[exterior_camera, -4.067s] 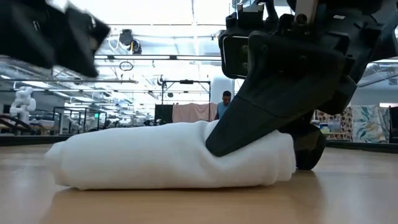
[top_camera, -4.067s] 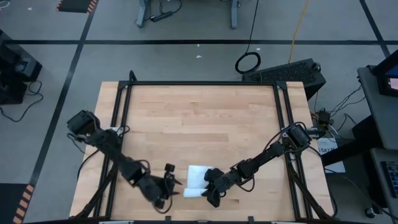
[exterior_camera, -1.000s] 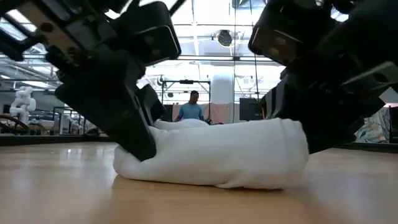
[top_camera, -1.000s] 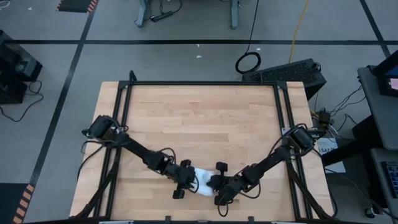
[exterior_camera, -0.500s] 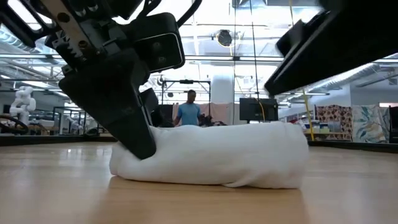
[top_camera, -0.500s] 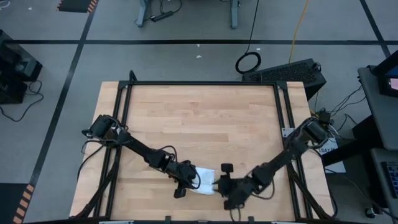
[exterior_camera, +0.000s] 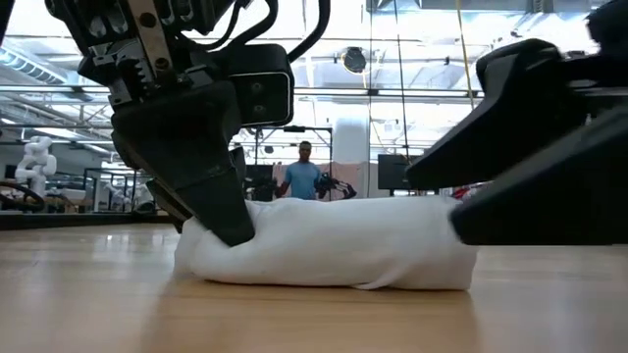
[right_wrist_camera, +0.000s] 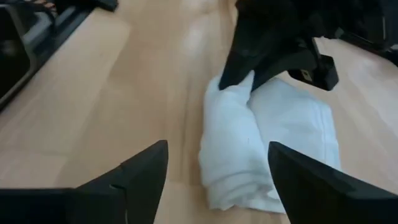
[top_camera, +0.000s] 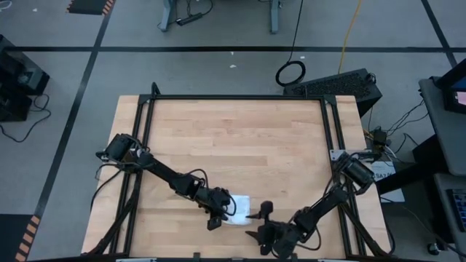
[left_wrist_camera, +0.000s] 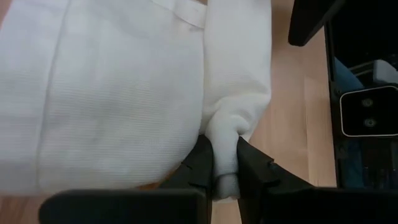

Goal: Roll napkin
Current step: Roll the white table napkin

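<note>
White napkin [exterior_camera: 329, 252] lies only partly rolled; left gripper [left_wrist_camera: 222, 163] pinches its end, right gripper [right_wrist_camera: 214, 171] gapes clear nearby. Next: tuck that loose edge.

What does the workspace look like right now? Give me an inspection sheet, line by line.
Surface: wooden table inside a black metal frame.
Job's things: white napkin, only partly rolled near the table's front edge.
Clutter: nothing seen.
Grippers: left gripper shut on a fold of the napkin; right gripper open, off the cloth, beside the napkin.
Cables: yellow cable and coiled black cable on the floor behind the table.
Surroundings: person standing far behind in the room.
</note>
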